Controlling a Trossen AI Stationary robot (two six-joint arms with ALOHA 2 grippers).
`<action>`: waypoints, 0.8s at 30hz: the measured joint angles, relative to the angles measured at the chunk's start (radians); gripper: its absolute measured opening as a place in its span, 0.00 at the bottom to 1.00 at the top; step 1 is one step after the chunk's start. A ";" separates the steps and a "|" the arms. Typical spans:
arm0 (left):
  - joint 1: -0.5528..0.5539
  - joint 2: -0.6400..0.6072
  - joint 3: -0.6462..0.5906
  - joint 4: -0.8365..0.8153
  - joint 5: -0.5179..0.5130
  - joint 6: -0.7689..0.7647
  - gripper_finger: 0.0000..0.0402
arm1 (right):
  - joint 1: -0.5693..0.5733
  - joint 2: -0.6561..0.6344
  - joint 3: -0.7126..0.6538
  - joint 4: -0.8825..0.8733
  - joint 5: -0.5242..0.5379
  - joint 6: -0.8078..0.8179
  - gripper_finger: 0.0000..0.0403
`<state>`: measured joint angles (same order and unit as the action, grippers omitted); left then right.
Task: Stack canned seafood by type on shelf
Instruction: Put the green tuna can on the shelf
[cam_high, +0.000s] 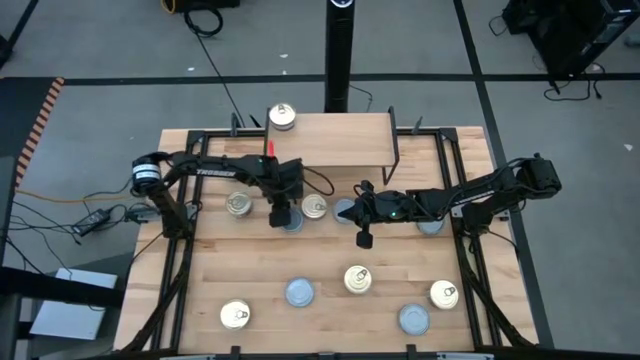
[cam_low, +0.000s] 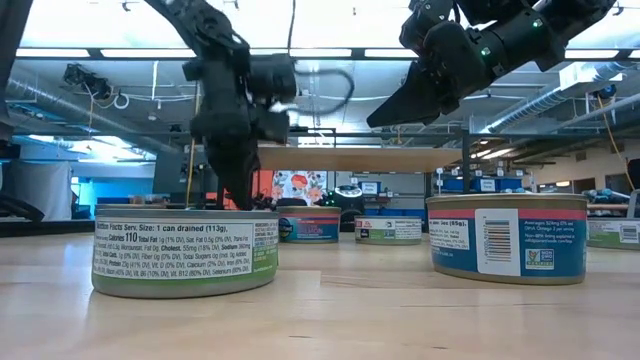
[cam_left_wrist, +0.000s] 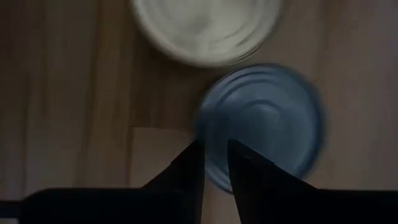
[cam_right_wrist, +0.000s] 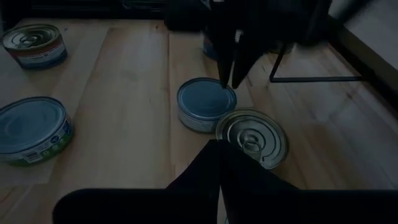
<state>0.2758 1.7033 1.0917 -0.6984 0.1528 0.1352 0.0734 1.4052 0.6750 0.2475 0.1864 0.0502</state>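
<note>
Overhead, the left claw (cam_high: 284, 214) hung just above a blue-grey-topped tin (cam_high: 292, 222) on the table (cam_high: 320, 268), in front of the raised light-wood shelf (cam_high: 330, 142); its fingers (cam_left_wrist: 186, 171) stood a narrow gap apart over the tin's rim, holding nothing. A gold-topped tin (cam_high: 314, 207) sat just beside that one, another (cam_high: 238, 205) lay to its left, and 1 gold-topped tin (cam_high: 282, 116) stood at the shelf's left end. The right claw (cam_high: 364, 238) was pressed closed and empty, raised above the table near the shelf's front right leg, a blue-grey tin (cam_high: 345, 210) close by. A further 5 tins lay scattered across the near half of the table, both gold-topped and blue-grey.
</note>
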 joint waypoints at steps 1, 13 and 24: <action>0.000 0.015 0.000 0.005 -0.006 0.001 0.19 | 0.000 0.000 0.000 0.000 -0.001 0.000 0.04; 0.000 0.050 0.003 0.027 0.048 0.019 0.14 | 0.003 0.000 0.000 -0.001 -0.004 -0.001 0.05; -0.026 0.040 0.000 0.010 0.062 0.089 0.01 | 0.003 0.000 0.000 -0.002 -0.005 -0.001 0.05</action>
<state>0.2494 1.7432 1.0921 -0.6881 0.2147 0.2242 0.0765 1.4052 0.6750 0.2459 0.1814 0.0491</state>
